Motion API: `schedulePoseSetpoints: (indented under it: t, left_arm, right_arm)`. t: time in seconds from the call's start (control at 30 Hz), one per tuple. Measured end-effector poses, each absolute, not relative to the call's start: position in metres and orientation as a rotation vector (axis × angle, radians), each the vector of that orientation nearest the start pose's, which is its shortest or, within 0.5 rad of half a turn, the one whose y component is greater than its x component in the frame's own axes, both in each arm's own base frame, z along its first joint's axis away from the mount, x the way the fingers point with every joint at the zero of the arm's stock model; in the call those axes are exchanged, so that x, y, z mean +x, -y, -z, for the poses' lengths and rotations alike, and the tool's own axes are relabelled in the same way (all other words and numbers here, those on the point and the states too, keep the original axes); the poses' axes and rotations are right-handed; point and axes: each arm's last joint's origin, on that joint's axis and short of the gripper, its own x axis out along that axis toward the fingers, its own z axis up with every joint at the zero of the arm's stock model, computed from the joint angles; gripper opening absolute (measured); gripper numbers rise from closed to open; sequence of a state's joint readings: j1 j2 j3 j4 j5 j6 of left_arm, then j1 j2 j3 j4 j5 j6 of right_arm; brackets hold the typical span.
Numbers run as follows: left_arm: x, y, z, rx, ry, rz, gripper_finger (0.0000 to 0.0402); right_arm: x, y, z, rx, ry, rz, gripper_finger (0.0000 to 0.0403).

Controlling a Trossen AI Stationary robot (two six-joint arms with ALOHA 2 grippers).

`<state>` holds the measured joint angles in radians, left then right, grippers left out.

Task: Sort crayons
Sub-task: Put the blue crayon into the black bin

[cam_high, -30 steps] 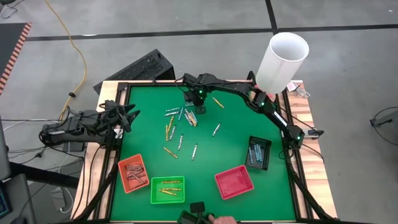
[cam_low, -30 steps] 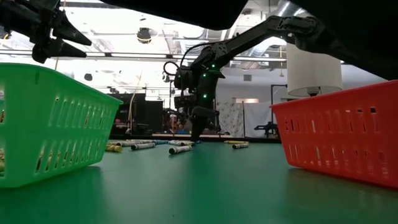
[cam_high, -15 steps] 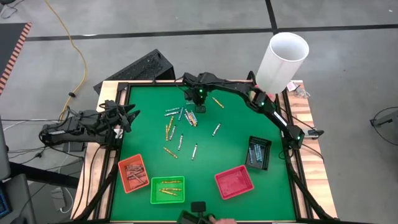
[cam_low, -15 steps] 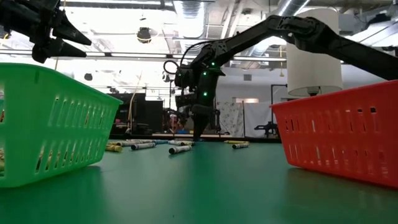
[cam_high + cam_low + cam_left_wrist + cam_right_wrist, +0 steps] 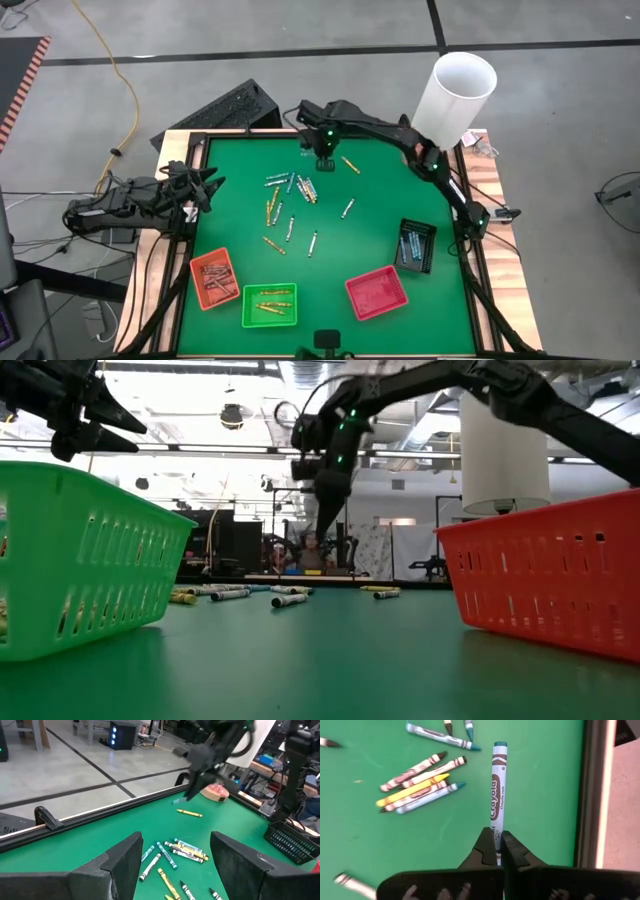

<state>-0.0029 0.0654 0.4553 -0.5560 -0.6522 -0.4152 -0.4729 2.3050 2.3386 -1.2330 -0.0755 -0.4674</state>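
The right gripper [image 5: 497,851] is up off the green tabletop [image 5: 370,240] at its far edge, and its fingers [image 5: 485,847] are clenched on one end of a single crayon [image 5: 498,790], a pale stick with a teal tip poking straight out ahead of the grip. So the pick looks done, and by my reckoning this is the carry step: one crayon in the air, waiting for its bin.

The rest of the crayons [image 5: 290,190] are lying in a loose scatter on the far-left middle of the tabletop, with a few strays trailing toward the centre and one yellow stick [image 5: 350,164] off alone near the far edge, just beside the raised gripper.

Over at the left edge, the left gripper [image 5: 207,187] is waiting above the tabletop, fingers partly open and holding nothing.

Now the bins along the near side. The orange tray [image 5: 215,279] at near left is holding a handful of reddish-brown sticks. The green tray [image 5: 269,305] beside it is carrying a few yellow-gold ones. The red tray [image 5: 377,292] is looking bare from above. The black tray [image 5: 416,246] at the right has some pale bluish sticks inside.

Judging by that teal tip, the black tray seems the likely home, so the next move is calling for a swing toward the near right, a stop above that tray, then letting go.
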Motion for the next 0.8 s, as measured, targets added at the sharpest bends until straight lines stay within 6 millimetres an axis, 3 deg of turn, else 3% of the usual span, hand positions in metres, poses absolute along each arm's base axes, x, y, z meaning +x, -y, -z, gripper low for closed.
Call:
schedulePoseSetpoints:
  t: [0.23, 0.53, 0.67, 0.8]
  left_arm:
    - [0.050, -0.017, -0.254, -0.345, -0.023, -0.673, 0.0223]
    - [0.050, -0.017, -0.254, -0.346, -0.029, -0.674, 0.0223]
    - [0.050, -0.017, -0.254, -0.346, -0.028, -0.674, 0.0223]
    - [0.050, -0.017, -0.254, -0.346, -0.029, -0.673, 0.0223]
  right_arm:
    - [0.403, 0.198, -0.314, -0.035, -1.200, 0.090, 0.0000]
    - [0.386, 0.157, -0.329, 0.043, -1.365, 0.029, 0.0000]
    - [0.387, 0.133, -0.333, 0.039, -1.377, 0.003, 0.0000]
    - [0.375, 0.109, -0.341, 0.046, -1.391, -0.008, 0.0000]
